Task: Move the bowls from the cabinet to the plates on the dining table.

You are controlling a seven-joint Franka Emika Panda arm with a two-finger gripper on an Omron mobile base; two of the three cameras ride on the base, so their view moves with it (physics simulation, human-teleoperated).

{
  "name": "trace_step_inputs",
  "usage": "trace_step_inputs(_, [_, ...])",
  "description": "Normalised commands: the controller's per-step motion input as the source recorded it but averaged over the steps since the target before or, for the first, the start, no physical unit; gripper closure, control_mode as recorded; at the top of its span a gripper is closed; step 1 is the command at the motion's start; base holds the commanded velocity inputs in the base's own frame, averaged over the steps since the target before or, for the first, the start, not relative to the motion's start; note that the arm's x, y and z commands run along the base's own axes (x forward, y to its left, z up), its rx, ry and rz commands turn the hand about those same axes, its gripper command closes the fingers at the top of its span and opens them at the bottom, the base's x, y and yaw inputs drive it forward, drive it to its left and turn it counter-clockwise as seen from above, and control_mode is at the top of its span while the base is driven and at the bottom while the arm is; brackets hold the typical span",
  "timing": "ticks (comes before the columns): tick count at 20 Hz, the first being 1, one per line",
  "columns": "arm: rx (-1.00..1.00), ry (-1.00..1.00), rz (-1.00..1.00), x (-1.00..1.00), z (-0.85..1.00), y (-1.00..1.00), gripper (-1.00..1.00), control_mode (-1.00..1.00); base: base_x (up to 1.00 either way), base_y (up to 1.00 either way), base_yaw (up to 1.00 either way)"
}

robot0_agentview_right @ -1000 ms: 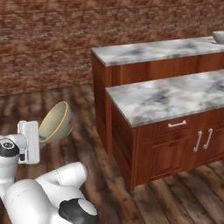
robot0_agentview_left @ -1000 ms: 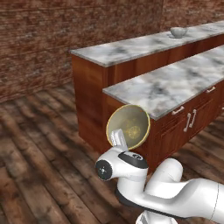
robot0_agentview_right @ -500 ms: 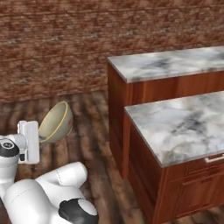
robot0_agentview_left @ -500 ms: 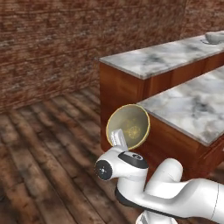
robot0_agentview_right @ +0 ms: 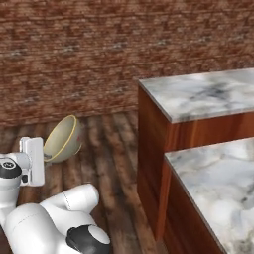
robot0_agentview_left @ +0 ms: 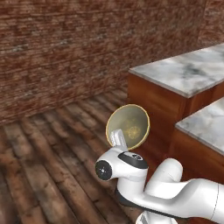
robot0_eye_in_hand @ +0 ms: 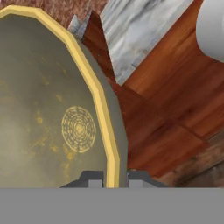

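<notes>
The jaws [robot0_eye_in_hand: 110, 177] are clenched on the rim of the tan bowl [robot0_agentview_left: 128, 127], held over the floor, left of the worktop [robot0_agentview_right: 198, 96]. Carrying step; next, reach a plate.

The base has turned, so both base views have swung. The grey-white marble worktop with red-brown wood sides [robot0_agentview_left: 183, 76] now sits toward 3 o'clock, its far end gone from frame. More brick wall [robot0_agentview_right: 74, 54] shows.
</notes>
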Motion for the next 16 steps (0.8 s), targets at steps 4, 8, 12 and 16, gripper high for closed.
trace_step_inputs(4, [0.00, 0.00, 0.00, 0.00, 0.00, 0.00, 1.00, 1.00, 1.00, 0.44, 0.03])
trace_step_inputs(8, [0.00, 0.00, 0.00, 0.00, 0.00, 0.00, 1.00, 1.00, 1.00, 0.41, 0.00])
trace_step_inputs(12, [0.00, 0.00, 0.00, 0.00, 0.00, 0.00, 1.00, 1.00, 1.00, 0.36, 0.00])
trace_step_inputs(16, [0.00, 0.00, 0.00, 0.00, 0.00, 0.00, 1.00, 1.00, 1.00, 0.23, 0.00])
